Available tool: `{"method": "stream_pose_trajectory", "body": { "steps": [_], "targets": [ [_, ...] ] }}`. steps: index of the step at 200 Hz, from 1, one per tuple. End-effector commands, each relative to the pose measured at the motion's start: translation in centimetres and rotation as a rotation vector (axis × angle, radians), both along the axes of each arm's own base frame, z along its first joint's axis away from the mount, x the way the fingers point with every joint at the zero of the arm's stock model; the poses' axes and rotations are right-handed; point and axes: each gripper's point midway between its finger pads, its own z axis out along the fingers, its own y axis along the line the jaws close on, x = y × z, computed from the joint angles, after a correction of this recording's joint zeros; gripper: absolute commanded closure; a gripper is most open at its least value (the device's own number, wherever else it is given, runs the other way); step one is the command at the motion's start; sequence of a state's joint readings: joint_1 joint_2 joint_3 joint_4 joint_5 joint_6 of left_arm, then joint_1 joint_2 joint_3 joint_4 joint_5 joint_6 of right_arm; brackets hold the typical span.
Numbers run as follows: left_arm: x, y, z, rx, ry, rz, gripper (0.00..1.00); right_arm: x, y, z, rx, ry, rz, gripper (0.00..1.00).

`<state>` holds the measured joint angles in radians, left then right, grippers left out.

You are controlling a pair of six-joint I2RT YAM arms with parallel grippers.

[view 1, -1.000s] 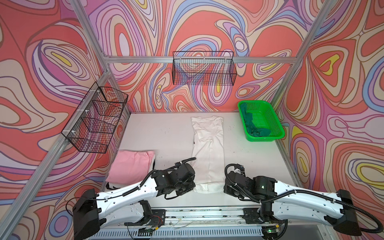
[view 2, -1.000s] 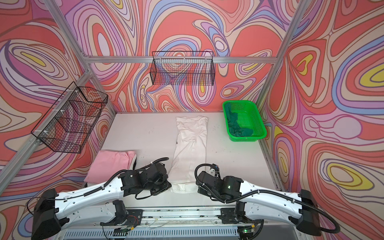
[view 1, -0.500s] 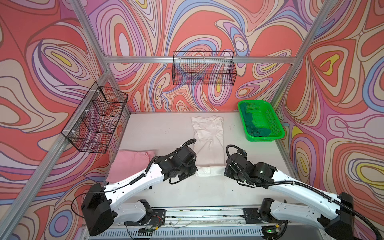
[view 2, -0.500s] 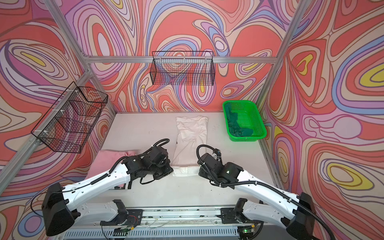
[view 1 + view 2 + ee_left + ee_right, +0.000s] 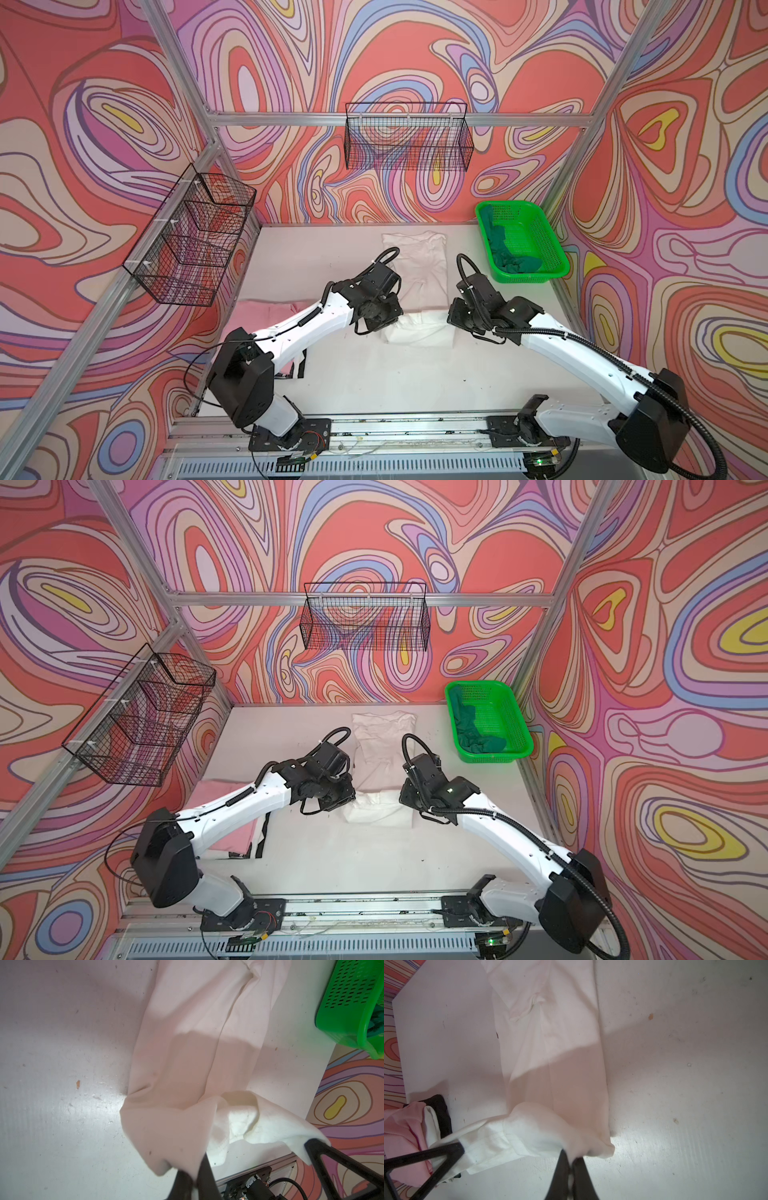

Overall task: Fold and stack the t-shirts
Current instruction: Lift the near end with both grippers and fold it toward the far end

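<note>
White t-shirt: folded into a long narrow strip on the table, running from 12 o'clock to the centre. The collar end lies flat at 12 o'clock. The near hem end is lifted off the surface and hangs slack between 2 held corners.

Left gripper: jaws pressed together on the hem corner on the 9 o'clock side of the strip, with cloth bunched between the fingers.

Right gripper: jaws pinched on the hem corner on the 3 o'clock side.

The 2 grippers sit level with each other on either side of the strip, near the table centre.

Pink t-shirt: folded flat at 8 o'clock by the left wall, partly under the left arm. White and black cloth edges show beside it in the right wrist view.

Dark green t-shirt: crumpled inside the bright green basket at 2 o'clock, apart from the white t-shirt.
</note>
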<state>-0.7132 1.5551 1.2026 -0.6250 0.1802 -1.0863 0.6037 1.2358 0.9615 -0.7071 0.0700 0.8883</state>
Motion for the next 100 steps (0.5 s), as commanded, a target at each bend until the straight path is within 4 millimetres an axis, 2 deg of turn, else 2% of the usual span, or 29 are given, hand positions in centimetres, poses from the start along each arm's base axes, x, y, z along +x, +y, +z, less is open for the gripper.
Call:
{"method": "stream_pose_trajectory", "body": {
  "steps": [1, 58, 100],
  "targets": [
    [1.1, 0.2, 0.0, 0.019, 0.014, -0.018, 1.00, 1.9, 0.4, 1.3, 0.019, -0.042, 0.038, 1.00],
    [4.8, -0.5, -0.3, 0.023, 0.027, -0.021, 1.00, 5.2, 0.2, 0.2, 0.050, -0.019, 0.043, 1.00],
    [7.1, -0.6, -1.5, 0.021, 0.058, -0.016, 1.00, 7.7, 0.1, -0.7, 0.081, -0.002, 0.043, 1.00]
  ]
}}
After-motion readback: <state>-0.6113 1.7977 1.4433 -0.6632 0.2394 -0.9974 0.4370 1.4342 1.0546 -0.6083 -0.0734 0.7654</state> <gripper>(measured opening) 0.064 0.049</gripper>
